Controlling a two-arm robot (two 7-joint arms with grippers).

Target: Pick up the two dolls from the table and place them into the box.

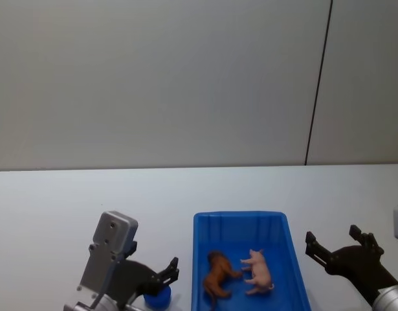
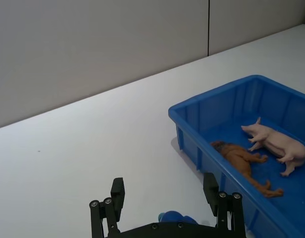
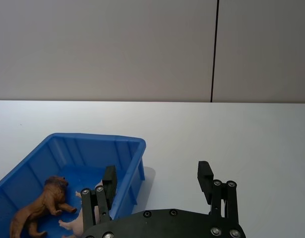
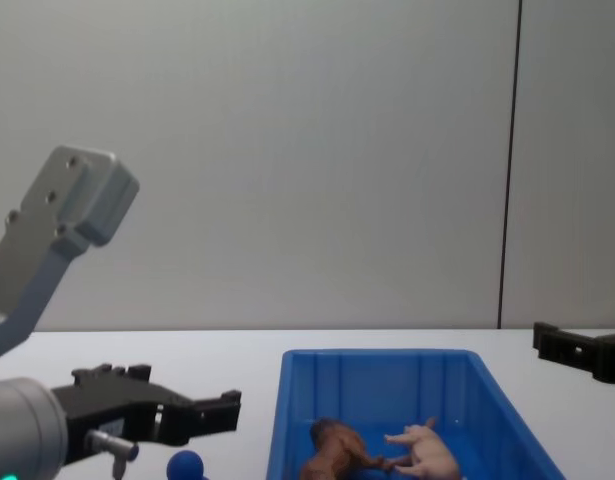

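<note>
brown doll [image 1: 218, 282], pink doll [image 1: 260, 272] in box [image 1: 237, 216] | blue doll [image 1: 158, 299] seemingly on table [image 1: 56, 207]

box [image 1: 239, 216] on table [image 1: 56, 207]. in box: four-legged doll [image 1: 218, 275] left of piglet doll [image 1: 260, 272]. round-headed doll [image 1: 158, 298] left of box.

No readable text, labels, brands or numbers appear anywhere.

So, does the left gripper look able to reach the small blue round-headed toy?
Probably yes: the open left gripper hangs close by the small blue round-headed toy, with nothing between them.
</note>
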